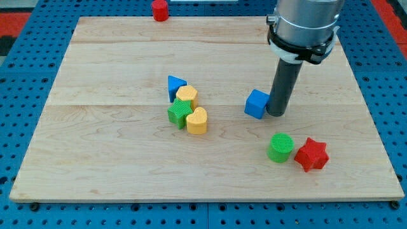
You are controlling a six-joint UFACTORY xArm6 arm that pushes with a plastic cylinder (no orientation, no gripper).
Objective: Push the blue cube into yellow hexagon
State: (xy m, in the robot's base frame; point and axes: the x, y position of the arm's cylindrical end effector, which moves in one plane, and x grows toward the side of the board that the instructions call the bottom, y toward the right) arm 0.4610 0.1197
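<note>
The blue cube (256, 104) sits right of the board's middle. My tip (277, 114) stands right against the cube's right side. The yellow hexagon (187, 96) lies to the cube's left, in a tight cluster near the board's middle, with a clear gap of bare wood between the two.
The cluster also holds a blue triangle (175, 85), a green block (179, 114) and a yellow heart (197, 120). A green cylinder (280, 147) and a red star (311, 154) lie at the lower right. A red cylinder (159, 10) sits at the wooden board's (114, 159) top edge.
</note>
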